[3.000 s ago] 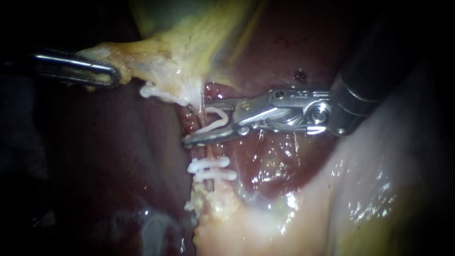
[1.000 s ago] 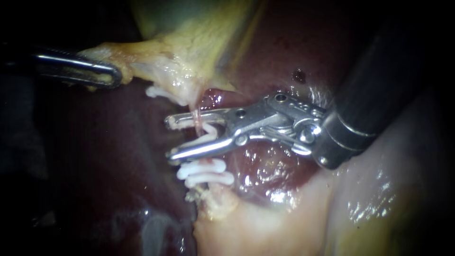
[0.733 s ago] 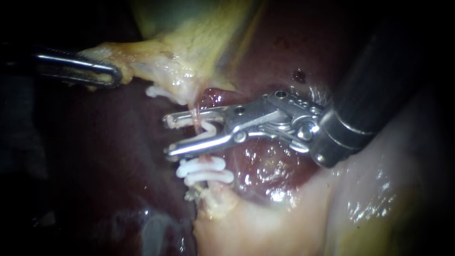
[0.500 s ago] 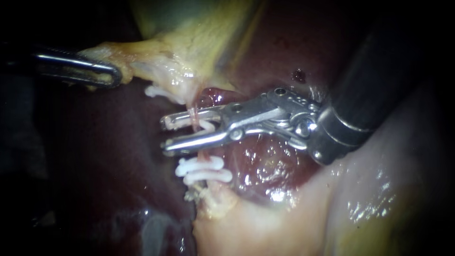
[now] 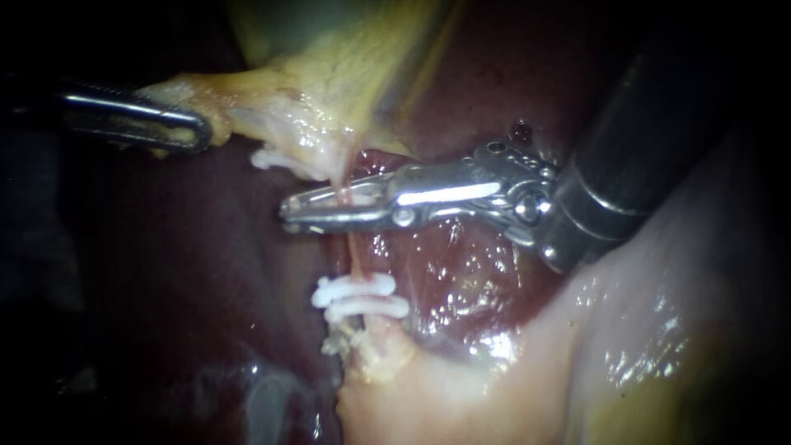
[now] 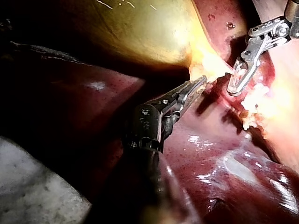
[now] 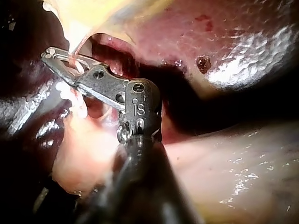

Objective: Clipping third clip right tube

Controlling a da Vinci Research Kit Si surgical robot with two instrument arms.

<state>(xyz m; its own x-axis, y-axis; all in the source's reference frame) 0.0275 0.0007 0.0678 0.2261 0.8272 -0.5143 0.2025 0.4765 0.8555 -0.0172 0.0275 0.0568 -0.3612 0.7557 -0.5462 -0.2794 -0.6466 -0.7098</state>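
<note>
Tube [image 5: 356, 255] pinched in right instrument's [image 5: 292, 208] closed jaws, left instrument [image 5: 194, 132] gripping gallbladder [image 5: 329, 82]; squeeze fully, square across, above lower clips [image 5: 360, 297]

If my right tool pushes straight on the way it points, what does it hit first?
The right tool, jaws shut on the tube, points out over the liver. Past its tip only that dark liver shows, so probably that first, though depth is unclear.
</note>
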